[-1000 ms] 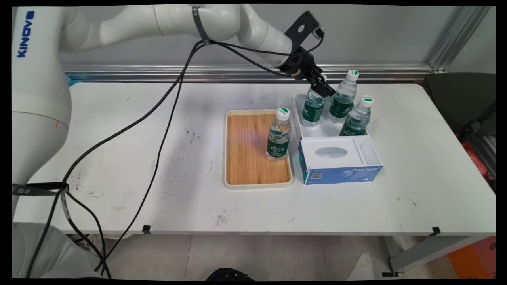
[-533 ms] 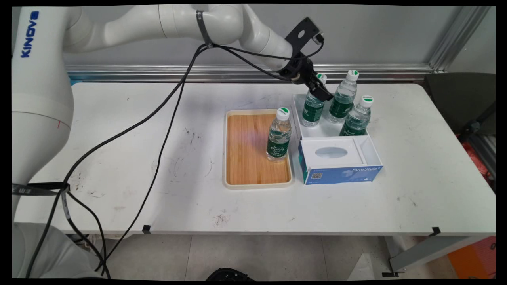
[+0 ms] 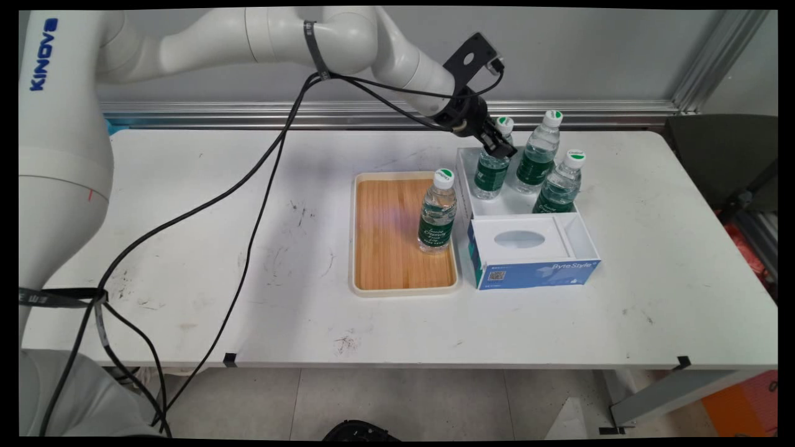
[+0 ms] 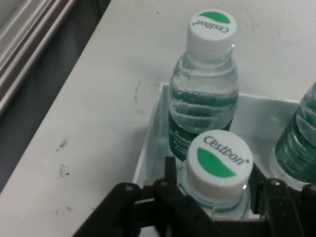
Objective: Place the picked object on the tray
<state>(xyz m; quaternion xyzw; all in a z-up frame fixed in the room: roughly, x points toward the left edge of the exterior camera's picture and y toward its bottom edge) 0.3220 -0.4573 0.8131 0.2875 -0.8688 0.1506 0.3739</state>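
My gripper (image 3: 500, 146) (image 4: 215, 185) is shut on the neck of a clear water bottle (image 3: 492, 169) (image 4: 219, 160) with a green label and a green-and-white cap. The bottle stands at the back left of a white open box (image 3: 464, 166) (image 4: 148, 148). In the hand view its cap sits between the two black fingers (image 4: 170, 173). Two more bottles of the same kind share the box: both to the right (image 3: 560, 186) (image 4: 301, 143), one nearer the front. A further bottle (image 3: 437, 212) stands upright on the wooden tray (image 3: 356, 236) left of the box.
A blue and white tissue box (image 3: 528, 257) sits against the near side of the white box. Black cables (image 3: 248, 186) hang from the arm across the left half of the white table (image 3: 671, 248). A metal rail (image 3: 248, 112) runs along the wall behind.
The hand has shifted slightly left and down at the bottle's neck, so the cap now shows above the fingers. All the bottles stand where they were.
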